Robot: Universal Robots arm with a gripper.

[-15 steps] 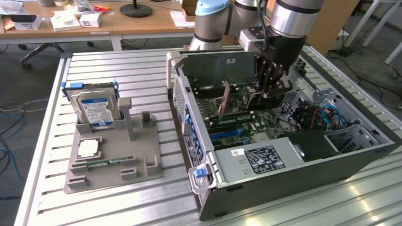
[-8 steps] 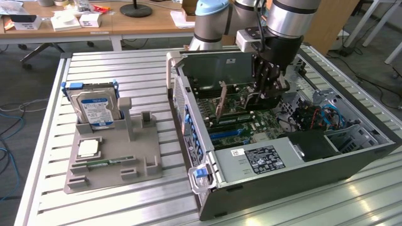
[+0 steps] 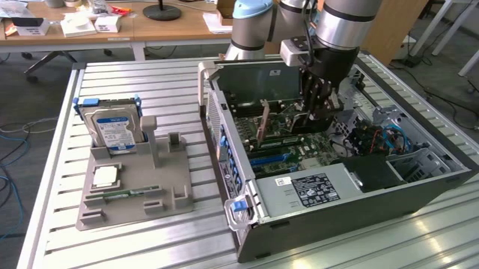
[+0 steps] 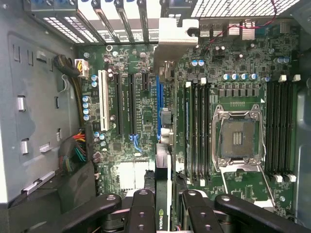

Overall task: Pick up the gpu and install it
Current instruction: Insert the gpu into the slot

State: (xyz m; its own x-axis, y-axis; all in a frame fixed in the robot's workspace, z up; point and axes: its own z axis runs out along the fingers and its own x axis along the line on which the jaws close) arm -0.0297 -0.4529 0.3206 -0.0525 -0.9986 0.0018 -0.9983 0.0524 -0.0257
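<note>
The gpu is a thin black card seen edge-on in the wrist view, with a logo on its near end and its silvery bracket at the far end by the case's rear slots. My gripper is shut on it, one black finger on each side. The card hangs just over the long blue slot of the motherboard, in line with it. In the exterior view my gripper reaches straight down into the open computer case, low over the board.
Memory slots and the bare processor socket lie beside the card; a white slot and cable bundle lie on the other side. On the exterior view's left a grey fixture holds a hard drive and a memory stick.
</note>
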